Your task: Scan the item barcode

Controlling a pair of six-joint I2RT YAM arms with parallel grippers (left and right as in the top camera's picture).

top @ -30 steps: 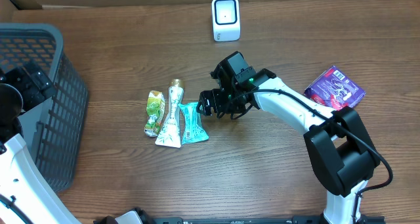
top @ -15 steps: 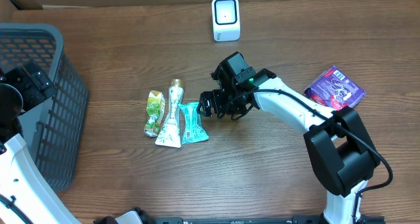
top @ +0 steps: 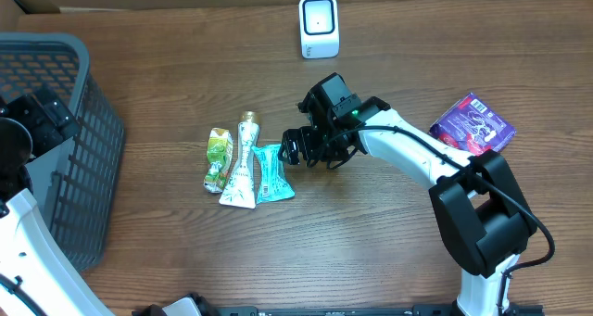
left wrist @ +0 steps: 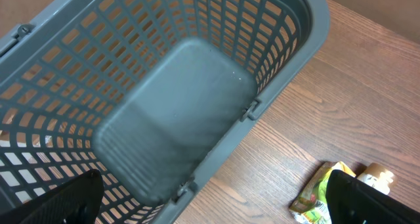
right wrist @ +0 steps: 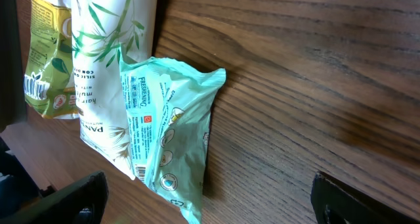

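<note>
Three items lie side by side mid-table: a green packet, a white pouch and a teal packet. My right gripper hovers just right of the teal packet, open and holding nothing. In the right wrist view the teal packet lies between and ahead of the gripper, with a barcode near its lower edge; the white pouch and green packet are beyond it. The white scanner stands at the back. My left gripper is open above the basket edge.
A grey mesh basket fills the left side; its inside holds nothing. A purple packet lies at the right, beside the right arm. The green packet shows in the left wrist view.
</note>
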